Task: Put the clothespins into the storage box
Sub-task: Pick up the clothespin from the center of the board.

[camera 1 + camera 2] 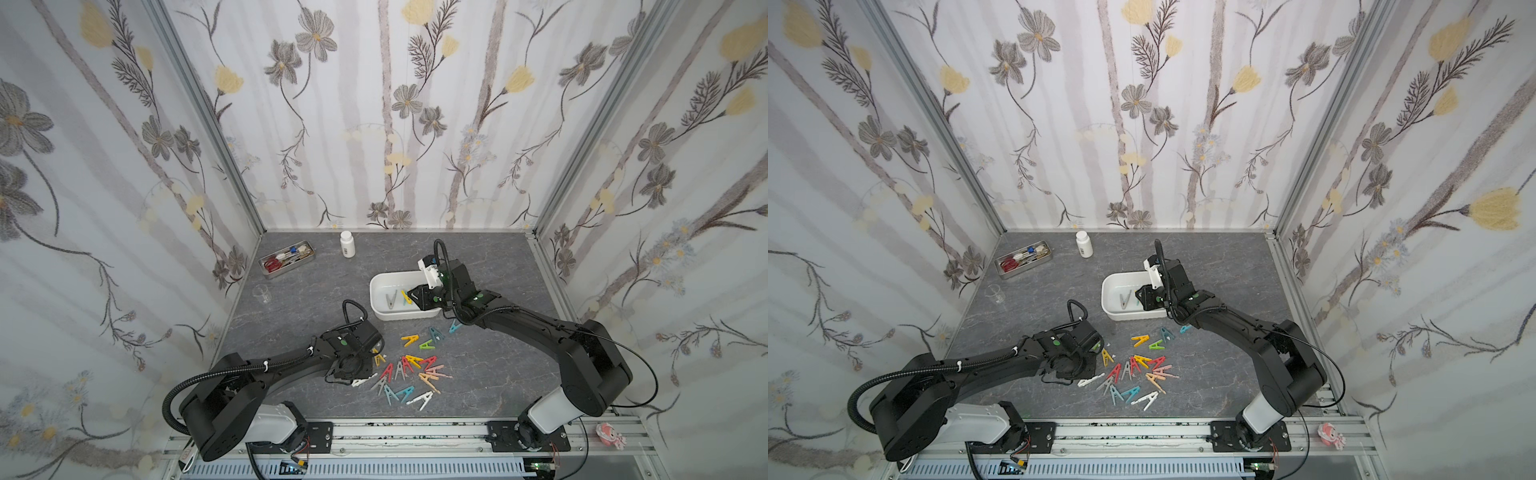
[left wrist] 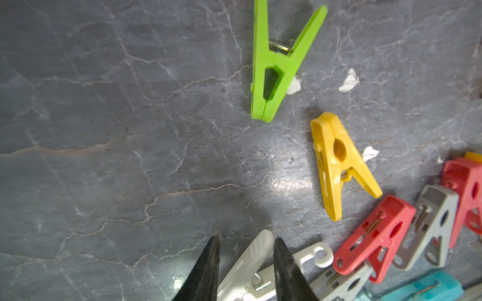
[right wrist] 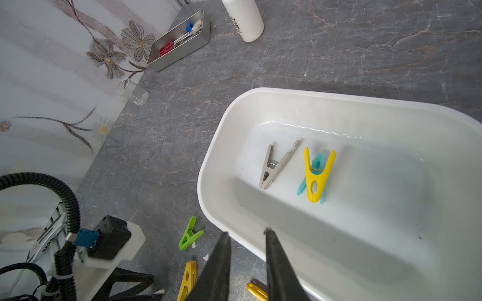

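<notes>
Several coloured clothespins (image 1: 411, 370) lie heaped on the grey table, in front of the white storage box (image 1: 376, 286). Inside the box (image 3: 208, 161) lie a grey pin (image 3: 276, 166) and a yellow pin (image 3: 317, 177), the yellow one on top of a teal pin (image 3: 302, 187). My left gripper (image 2: 247, 238) is down at the heap's left edge. Its jaws straddle a white clothespin (image 2: 250, 258), with a gap showing on one side. My right gripper (image 3: 246, 232) hovers over the box's near rim, open and empty. Both top views show this layout.
A metal tray of tools (image 1: 286, 257), a white bottle (image 1: 347, 244) and a small glass beaker (image 1: 262, 294) stand toward the back left. A green pin (image 2: 273, 67) and a yellow pin (image 2: 336, 166) lie apart from the heap. Walls enclose three sides.
</notes>
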`<act>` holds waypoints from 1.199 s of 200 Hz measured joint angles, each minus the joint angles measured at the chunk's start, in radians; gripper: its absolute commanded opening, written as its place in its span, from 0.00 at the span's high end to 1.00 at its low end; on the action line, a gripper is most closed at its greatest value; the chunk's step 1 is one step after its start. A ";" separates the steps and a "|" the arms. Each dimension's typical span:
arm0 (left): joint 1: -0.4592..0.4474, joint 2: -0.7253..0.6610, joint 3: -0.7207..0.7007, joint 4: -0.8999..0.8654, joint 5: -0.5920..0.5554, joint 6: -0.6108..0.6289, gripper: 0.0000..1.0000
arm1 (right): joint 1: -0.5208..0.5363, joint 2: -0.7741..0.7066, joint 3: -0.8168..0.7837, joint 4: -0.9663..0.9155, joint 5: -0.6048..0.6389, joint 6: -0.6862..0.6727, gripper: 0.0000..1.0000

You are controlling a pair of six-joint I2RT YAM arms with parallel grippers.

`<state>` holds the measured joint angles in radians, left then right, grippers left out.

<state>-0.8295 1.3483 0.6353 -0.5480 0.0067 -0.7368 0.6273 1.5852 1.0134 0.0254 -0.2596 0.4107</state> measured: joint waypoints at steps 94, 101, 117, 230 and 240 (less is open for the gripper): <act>-0.005 0.003 -0.008 0.002 -0.014 -0.001 0.88 | 0.000 0.000 -0.021 0.015 0.000 0.007 0.75; -0.006 0.002 -0.009 0.002 -0.014 -0.002 0.92 | 0.000 0.000 -0.021 0.016 0.000 0.007 0.75; -0.006 -0.002 -0.009 0.003 -0.013 -0.003 0.95 | 0.000 0.000 -0.027 0.022 0.000 0.007 0.75; 0.147 -0.166 0.116 -0.014 0.009 0.004 0.97 | 0.005 -0.007 -0.031 0.041 -0.003 0.026 0.76; 0.167 -0.164 0.149 -0.015 0.017 0.013 0.97 | 0.006 -0.007 -0.031 0.041 -0.003 0.026 0.76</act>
<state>-0.6624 1.1839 0.7845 -0.5629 0.0238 -0.7242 0.6331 1.5780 0.9825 0.0666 -0.2630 0.4362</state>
